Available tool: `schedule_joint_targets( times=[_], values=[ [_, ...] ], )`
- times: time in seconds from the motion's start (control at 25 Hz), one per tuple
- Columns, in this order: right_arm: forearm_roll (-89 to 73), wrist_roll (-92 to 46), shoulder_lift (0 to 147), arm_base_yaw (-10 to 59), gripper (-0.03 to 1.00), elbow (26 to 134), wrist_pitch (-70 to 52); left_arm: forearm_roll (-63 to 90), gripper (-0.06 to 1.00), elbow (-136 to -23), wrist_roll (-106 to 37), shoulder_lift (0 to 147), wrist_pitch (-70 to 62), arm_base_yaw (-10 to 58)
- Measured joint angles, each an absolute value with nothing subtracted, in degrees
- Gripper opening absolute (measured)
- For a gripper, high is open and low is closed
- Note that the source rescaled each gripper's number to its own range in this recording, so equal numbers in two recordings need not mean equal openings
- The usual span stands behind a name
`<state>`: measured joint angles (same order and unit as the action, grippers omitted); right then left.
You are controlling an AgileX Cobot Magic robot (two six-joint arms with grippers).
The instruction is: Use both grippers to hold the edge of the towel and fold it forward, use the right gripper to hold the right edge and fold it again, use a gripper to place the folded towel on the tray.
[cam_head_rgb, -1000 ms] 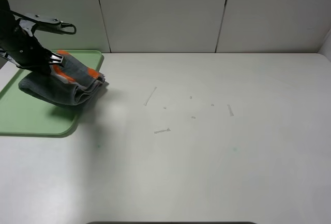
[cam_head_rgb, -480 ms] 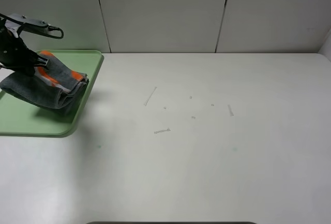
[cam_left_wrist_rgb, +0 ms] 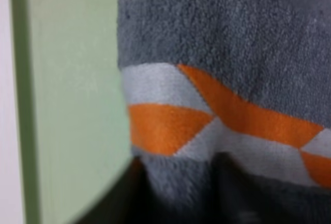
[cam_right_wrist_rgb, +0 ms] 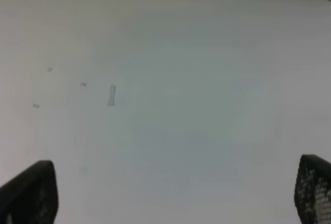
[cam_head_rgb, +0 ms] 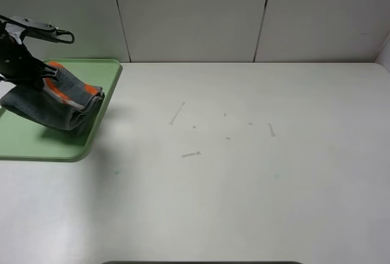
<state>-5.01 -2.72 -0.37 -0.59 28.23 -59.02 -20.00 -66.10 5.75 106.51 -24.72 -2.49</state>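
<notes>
We see the towel (cam_head_rgb: 58, 102) at the far left of the exterior high view, a folded bundle of thick grey terry with a band of orange and pale grey shapes running across its upper layers. It sits over the green tray (cam_head_rgb: 42, 142), its lower folds sagging onto the tray floor while the upper end is lifted toward the left gripper (cam_head_rgb: 33, 75). That gripper is clamped on the towel's raised edge (one black finger juts out above it, toward the back wall). In the left wrist view the towel (cam_left_wrist_rgb: 222, 79) fills most of the frame: a soft, looped pile, slightly blurred, with the orange stripe crossing a light grey band in angular pieces, and the smooth matte green of the tray (cam_left_wrist_rgb: 67, 105) beside it with its raised rim showing.

The right gripper (cam_right_wrist_rgb: 170, 193) shows only in its own wrist view, where its two dark fingertips (cam_right_wrist_rgb: 28, 193) stand far apart at the lower corners, spread wide with nothing between them. Below them lies the table (cam_head_rgb: 256, 185), a plain off-white surface with a few small scuffs and bits of tape near its middle.
</notes>
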Motion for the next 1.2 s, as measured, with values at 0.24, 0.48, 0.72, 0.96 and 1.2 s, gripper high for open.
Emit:
schedule_joint_targets(
  times=[0.24,0.48,0.72,0.96,1.2],
  values=[
    [-5.01,-2.72,-0.37,-0.59,1.0,28.23,-59.02,-20.13,0.97,-66.1,4.79,106.51,-24.5,-2.49],
    [-5.01,-2.72,-0.37,-0.59,1.0,28.23,-59.02,-20.24,1.0,-66.1,4.44,106.51,-24.83,-2.49],
    [-5.01,-2.72,-0.37,-0.59,1.0,28.23,-59.02,-20.24,1.0,-66.1,4.44,106.51,-24.83,-2.49],
    [-5.01,-2.67,-0.37,-0.59,1.0,28.23,-59.02,-19.43,1.0,-66.1,3.49,104.45,-25.07,-2.49],
    [-5.01,-2.67,-0.37,-0.59,1.0,28.23,-59.02,-14.65,1.0,-66.1,-1.92,99.93,-29.64,-2.49]
  ],
)
